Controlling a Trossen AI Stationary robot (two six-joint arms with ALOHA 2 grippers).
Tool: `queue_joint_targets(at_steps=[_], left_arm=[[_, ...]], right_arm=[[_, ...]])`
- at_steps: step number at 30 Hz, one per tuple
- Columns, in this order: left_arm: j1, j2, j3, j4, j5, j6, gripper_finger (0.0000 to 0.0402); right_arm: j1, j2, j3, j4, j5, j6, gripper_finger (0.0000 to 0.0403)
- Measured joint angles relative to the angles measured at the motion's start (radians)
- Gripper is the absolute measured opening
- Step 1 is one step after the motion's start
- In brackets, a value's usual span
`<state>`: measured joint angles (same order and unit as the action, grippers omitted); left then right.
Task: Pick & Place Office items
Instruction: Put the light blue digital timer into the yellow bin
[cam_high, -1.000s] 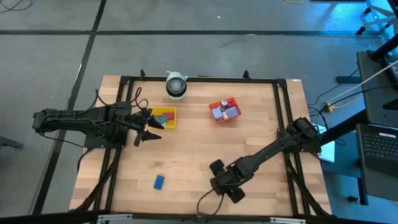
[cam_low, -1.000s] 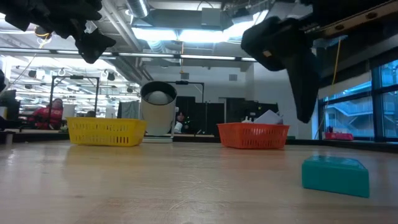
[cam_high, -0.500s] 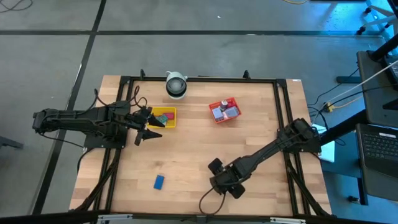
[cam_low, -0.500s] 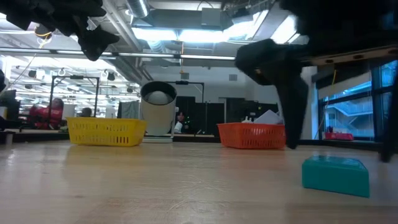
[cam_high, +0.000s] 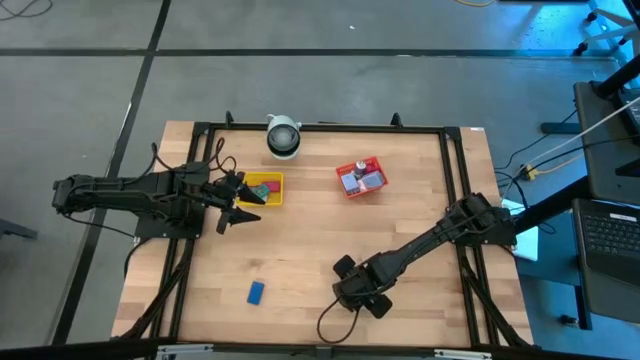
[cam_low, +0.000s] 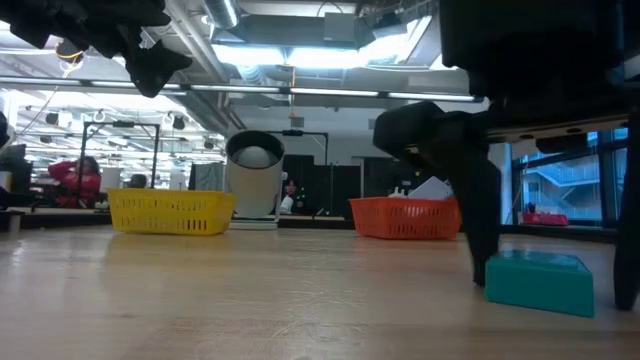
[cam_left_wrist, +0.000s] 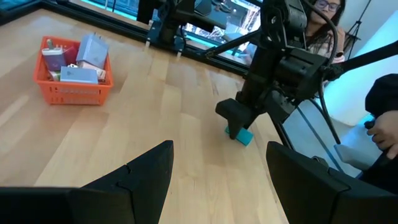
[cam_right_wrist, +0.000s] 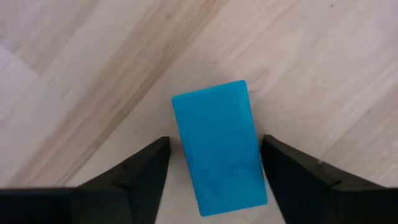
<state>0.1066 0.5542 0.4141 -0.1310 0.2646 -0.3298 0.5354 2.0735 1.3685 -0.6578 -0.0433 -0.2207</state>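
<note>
The right pincer (cam_high: 352, 290) is low over the near part of the table (cam_high: 300, 240), a little right of the middle. In the right wrist view we see a teal block (cam_right_wrist: 217, 146) lying flat on the wood between its two fingers (cam_right_wrist: 146, 171). The fingers stand apart, one on each side of the block. A strip of bare wood shows on both sides, so they do not grip it. In the low view one finger comes down to the table just beside the left face of this block. From above, the block is hidden under the pincer.

A second piece, a blue block (cam_high: 255, 291), lies alone on the near left part of the table, well apart from both pincers.

The left pincer (cam_high: 240, 205) hangs above the table on the left side, just beside the near edge of the yellow tray (cam_high: 272, 193), and its fingers are spread wide with nothing between them.

The red tray (cam_high: 347, 189) stands far and right of the middle, and it holds several whitish and purple pieces (cam_left_wrist: 79, 59). The yellow tray also holds a few small pieces, a red one and a teal one among them.
</note>
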Motion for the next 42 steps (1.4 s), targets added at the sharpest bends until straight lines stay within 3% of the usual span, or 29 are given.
queue_joint_targets(at_steps=[7, 15, 19, 23, 26, 33, 37, 42], left_arm=[[0.0, 0.0, 0.0, 0.0, 0.0, 0.001, 0.0253], [0.0, 0.0, 0.0, 0.017, -0.013, 0.0, 0.0253], [0.0, 0.0, 0.0, 0.088, -0.059, -0.074, 0.0253], [0.0, 0.0, 0.0, 0.17, -0.099, -0.16, 0.0253], [0.0, 0.0, 0.0, 0.217, -0.125, -0.179, 0.0253], [0.0, -0.046, 0.0, 0.275, -0.112, -0.124, 0.0253], [0.0, -0.096, 0.0, 0.264, -0.115, -0.106, 0.0253], [0.0, -0.119, 0.0, 0.263, -0.171, -0.102, 0.0253]], right_arm=[[-0.002, 0.002, -0.002, 0.004, -0.029, 0.003, 0.0153], [-0.01, -0.002, -0.002, -0.002, -0.018, 0.001, 0.0153], [-0.02, -0.026, -0.005, -0.013, 0.037, 0.004, 0.0153], [-0.057, -0.068, -0.011, -0.052, 0.157, 0.021, 0.0153], [-0.096, -0.129, -0.009, -0.077, 0.231, 0.048, 0.0153], [-0.221, -0.344, -0.021, -0.043, 0.166, 0.079, 0.0153], [-0.277, -0.514, -0.115, -0.018, 0.134, 0.085, 0.0153], [-0.35, -0.772, -0.301, 0.08, 0.175, 0.112, 0.0153]])
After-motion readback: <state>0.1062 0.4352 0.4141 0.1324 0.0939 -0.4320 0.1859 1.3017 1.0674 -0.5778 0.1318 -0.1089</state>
